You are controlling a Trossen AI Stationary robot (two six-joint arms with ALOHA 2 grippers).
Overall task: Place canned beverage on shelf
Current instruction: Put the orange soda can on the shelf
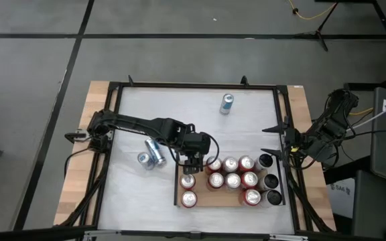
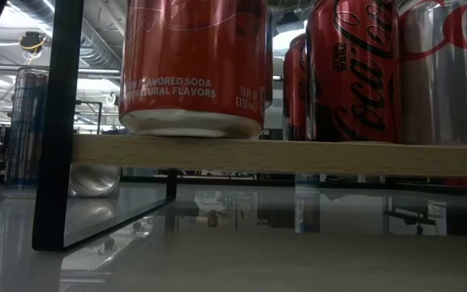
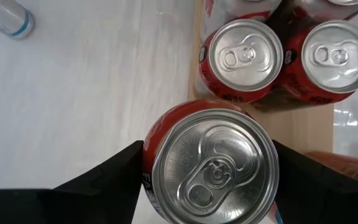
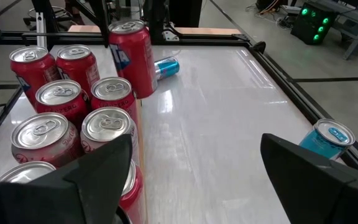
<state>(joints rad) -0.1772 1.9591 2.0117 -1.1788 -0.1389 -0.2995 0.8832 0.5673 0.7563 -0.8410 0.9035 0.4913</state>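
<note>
The shelf (image 1: 210,198) is a light wooden board that holds several upright red and dark cans. My left gripper (image 1: 191,159) hangs over its far left corner, shut on a red can (image 3: 213,168); this can (image 4: 132,59) stands taller than its neighbours in the right wrist view. A red can (image 2: 193,65) rests by its bottom rim on the board (image 2: 298,154). My right gripper (image 4: 191,180) waits open at the table's right edge (image 1: 277,142), holding nothing. My left gripper pinches the red can's upper side wall (image 3: 149,163) between its two fingers (image 3: 120,171), one on each opposite side. The fingers come from above, slanting down. The can is nearly upright, top up. Whether its bottom touches the board, I cannot tell.
Two blue-and-silver cans (image 1: 153,154), one lying and one upright, are on the white tabletop left of the shelf. Another blue can (image 1: 227,104) stands near the far edge. A black frame (image 1: 116,134) runs around the tabletop. Bare tabletop lies between the shelf and the far edge.
</note>
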